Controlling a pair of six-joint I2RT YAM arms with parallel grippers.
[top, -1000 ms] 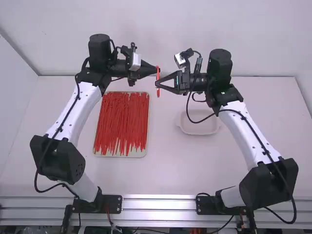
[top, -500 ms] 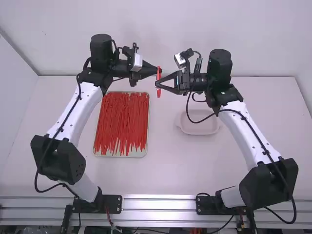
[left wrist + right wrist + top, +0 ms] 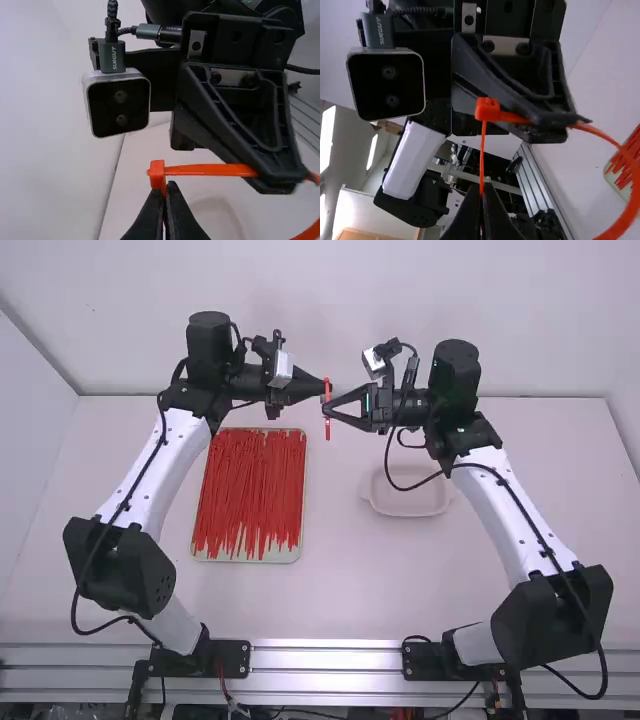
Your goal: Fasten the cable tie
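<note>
1. The tie [image 3: 326, 428] is a thin red plastic strap with a small square head. It is held in the air over the far middle of the desk [image 3: 350, 570], between the two claws.
2. The left claw [image 3: 323, 387] comes in from the left. Its tapered black fingers are pinched together on the tie right at the head.
3. The right claw [image 3: 329, 413] comes in from the right, also clamped on the strap. In its wrist view the strap runs straight from its fingertips to the head.
4. Two lengths leave the head at a right angle, and another stretch bows away in a curve.
5. Nearer and to the left lies a flat rectangular tray [image 3: 246, 559] with rounded corners. It is packed with red spares [image 3: 250, 490] laid lengthwise.
6. A shallow white dish [image 3: 372, 502] sits right of the tray. The right arm's cable crosses over it.
</note>
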